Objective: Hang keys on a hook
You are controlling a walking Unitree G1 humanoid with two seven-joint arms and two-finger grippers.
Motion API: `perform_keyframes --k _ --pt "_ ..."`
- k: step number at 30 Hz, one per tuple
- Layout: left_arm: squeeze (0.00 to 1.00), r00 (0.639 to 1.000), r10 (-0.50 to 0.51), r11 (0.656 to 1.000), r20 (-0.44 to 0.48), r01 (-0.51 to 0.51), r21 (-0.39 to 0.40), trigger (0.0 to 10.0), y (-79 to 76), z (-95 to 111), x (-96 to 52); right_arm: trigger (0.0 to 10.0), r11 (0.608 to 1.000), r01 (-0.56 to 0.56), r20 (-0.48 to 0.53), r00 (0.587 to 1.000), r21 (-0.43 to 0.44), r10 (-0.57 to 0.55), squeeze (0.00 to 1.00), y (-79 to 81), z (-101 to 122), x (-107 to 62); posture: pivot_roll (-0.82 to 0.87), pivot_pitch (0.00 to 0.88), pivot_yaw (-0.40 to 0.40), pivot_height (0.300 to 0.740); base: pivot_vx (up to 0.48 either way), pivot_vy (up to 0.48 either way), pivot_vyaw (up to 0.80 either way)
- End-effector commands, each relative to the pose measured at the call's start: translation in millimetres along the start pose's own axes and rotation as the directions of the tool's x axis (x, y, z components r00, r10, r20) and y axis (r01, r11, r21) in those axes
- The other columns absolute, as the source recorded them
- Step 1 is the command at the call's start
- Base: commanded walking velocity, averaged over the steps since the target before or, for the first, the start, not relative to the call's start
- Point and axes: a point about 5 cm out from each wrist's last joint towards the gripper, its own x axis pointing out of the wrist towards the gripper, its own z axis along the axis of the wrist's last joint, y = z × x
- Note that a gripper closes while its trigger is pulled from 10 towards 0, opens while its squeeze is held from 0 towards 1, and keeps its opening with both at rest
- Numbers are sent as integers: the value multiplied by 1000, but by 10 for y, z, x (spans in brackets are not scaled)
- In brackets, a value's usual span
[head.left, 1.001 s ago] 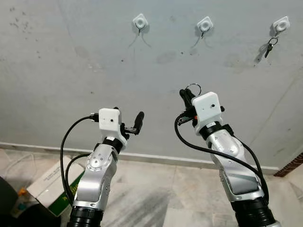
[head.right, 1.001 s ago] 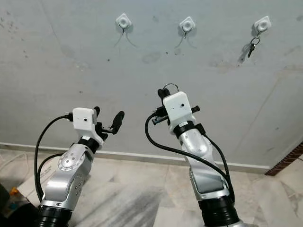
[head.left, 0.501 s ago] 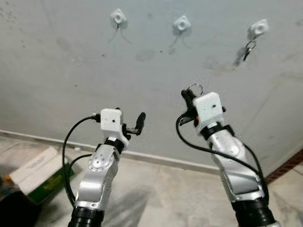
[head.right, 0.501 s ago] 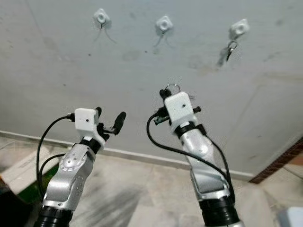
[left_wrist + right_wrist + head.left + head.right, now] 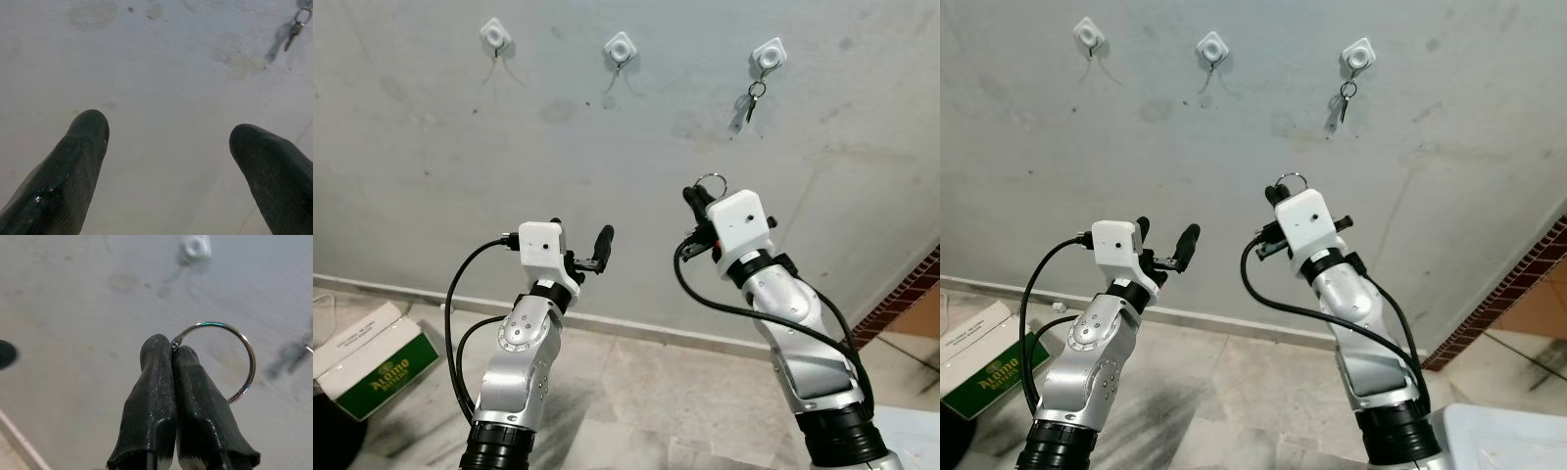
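Keys' thin silver metal ring is sticking up above my right gripper in the left eye view, well below three white square plastic hooks on the grey concrete wall; the rightmost hook is carrying a small dark key. My left gripper is hovering beside it.

Through the left wrist view, my black fingers are spreading wide, holding nothing.

Through the right wrist view, my fingertips are pinching the ring's edge.
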Motion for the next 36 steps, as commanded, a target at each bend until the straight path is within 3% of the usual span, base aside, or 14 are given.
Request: perform_keyframes --k 1,14,26,36 --pt "0 1000 0 1000 21 -1 13 10000 9 46 38 10000 1000 -23 13 1000 -17 23 0 19 57 39 -85 19 -74 740 0 0 0" --pt "0 999 34 999 12 -35 16 10000 111 -29 -82 10000 999 -28 22 999 -17 28 0 80 -4 44 -59 0 -6 740 0 0 0" --pt "0 999 22 1000 43 -23 19 10000 144 63 -53 10000 1000 -29 41 999 -13 29 0 114 9 88 -42 9 -1 740 0 0 0" --pt "0 999 2 1000 35 -3 18 10000 133 46 -89 10000 1000 -22 43 999 -12 22 0 122 2 91 -40 12 9 740 292 128 0"
